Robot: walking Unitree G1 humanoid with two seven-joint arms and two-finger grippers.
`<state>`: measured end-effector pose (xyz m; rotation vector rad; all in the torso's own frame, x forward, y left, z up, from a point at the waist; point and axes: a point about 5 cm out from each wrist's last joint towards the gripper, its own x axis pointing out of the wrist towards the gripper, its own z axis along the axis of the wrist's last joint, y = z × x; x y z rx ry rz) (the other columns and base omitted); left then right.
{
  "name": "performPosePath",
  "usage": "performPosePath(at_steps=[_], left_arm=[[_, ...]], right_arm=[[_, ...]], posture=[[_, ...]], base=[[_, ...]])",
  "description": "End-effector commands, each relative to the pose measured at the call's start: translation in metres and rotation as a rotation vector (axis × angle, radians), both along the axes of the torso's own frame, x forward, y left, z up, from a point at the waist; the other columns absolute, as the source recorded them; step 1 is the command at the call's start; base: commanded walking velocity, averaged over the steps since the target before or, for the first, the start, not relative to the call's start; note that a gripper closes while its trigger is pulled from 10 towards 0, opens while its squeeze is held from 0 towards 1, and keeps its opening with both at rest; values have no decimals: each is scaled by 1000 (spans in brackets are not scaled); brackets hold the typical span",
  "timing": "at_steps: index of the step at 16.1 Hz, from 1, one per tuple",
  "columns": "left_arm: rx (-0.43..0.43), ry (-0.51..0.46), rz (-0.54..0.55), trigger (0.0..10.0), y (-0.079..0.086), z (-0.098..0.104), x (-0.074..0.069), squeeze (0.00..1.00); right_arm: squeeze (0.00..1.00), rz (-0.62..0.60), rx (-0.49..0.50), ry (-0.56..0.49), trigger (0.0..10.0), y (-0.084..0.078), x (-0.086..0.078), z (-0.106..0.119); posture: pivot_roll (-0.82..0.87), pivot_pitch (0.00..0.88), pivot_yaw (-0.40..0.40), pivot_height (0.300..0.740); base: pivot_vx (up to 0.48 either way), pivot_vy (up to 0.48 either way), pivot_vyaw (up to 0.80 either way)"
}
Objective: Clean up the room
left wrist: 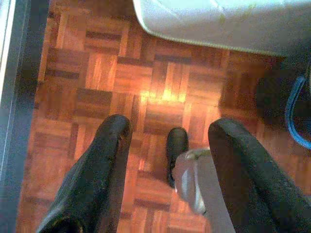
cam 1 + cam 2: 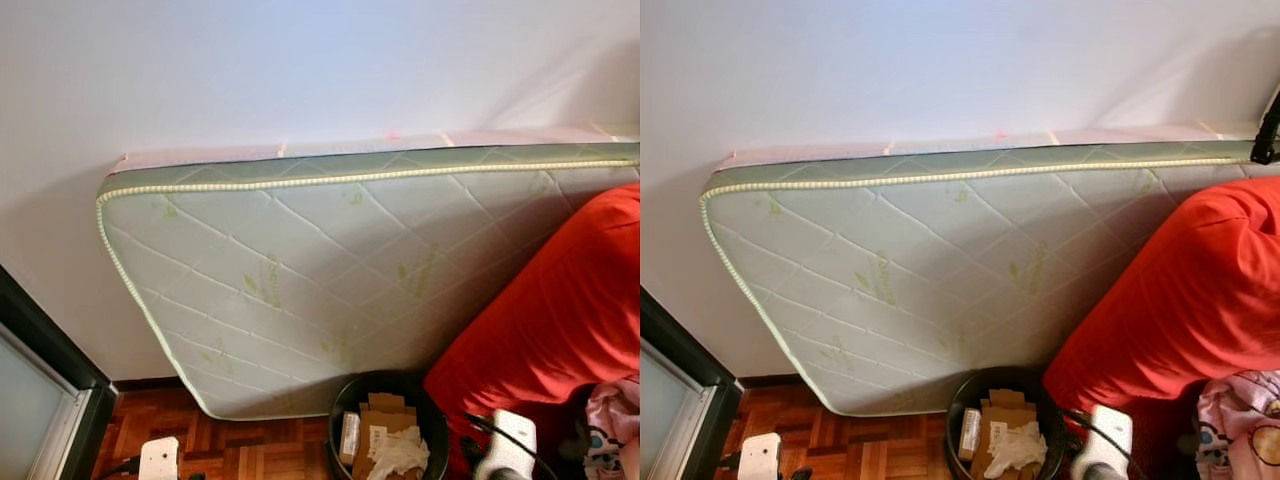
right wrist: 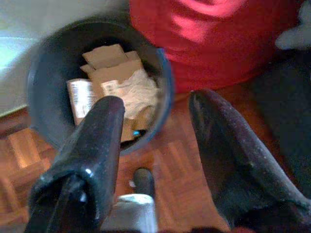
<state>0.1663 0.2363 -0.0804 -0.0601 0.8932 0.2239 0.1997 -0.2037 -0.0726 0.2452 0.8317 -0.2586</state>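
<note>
A black round bin (image 2: 352, 392) stands on the parquet floor (image 2: 250, 450) at the foot of the mattress. It holds pieces of cardboard (image 3: 104, 60) and a crumpled white paper (image 3: 138, 90). My right gripper (image 3: 156, 101) hangs open and holds nothing, just above the bin's near rim. Its white wrist (image 2: 505, 440) shows beside the bin. My left gripper (image 1: 172, 126) is open over bare parquet, with nothing between its fingers (image 1: 104, 155). Its wrist (image 2: 160, 458) hangs low on the left.
A quilted white and green mattress (image 2: 330, 270) leans on its long edge against the white wall. Red fabric (image 2: 560, 310) drapes over something at the right, with patterned cloth (image 2: 615, 430) below it. A dark door frame (image 2: 50, 360) stands at the left. The bin's rim shows blue.
</note>
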Motion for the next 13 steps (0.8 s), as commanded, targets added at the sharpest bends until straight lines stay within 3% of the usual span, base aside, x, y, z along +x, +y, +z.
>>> performPosePath(at_steps=[1, 2, 3, 6, 8, 13], left_arm=[[15, 33, -8, 10000, 2, -3, -6, 0], [15, 43, 5, 10000, 4, -4, -10, 0], [29, 94, 14, 10000, 10, -7, -22, 0], [36, 110, 1, 10000, 14, -8, -27, 0], [55, 131, -28, 10000, 17, -8, -29, 0], [33, 122, -10, 10000, 15, -10, -33, 0]], right_arm=[[0, 4, -4, -1, 10000, 2, 4, 2], [0, 10, 1, 1, 10000, 4, 2, 0], [0, 71, 13, 14, 10000, 18, 2, -2], [0, 105, 18, 9, 10000, 31, 6, -1], [0, 210, -10, 35, 10000, 42, 2, -4], [0, 179, -11, 43, 10000, 40, 0, -5]], posture=[[5, 0, -1, 740], [14, 0, -3, 740], [15, 0, 2, 740], [5, 0, 5, 740], [11, 0, -6, 740], [24, 0, -2, 740]], base=[[0, 0, 0], [0, 0, 0], [0, 0, -744], [0, 0, -721], [0, 0, -706], [0, 0, -706]])
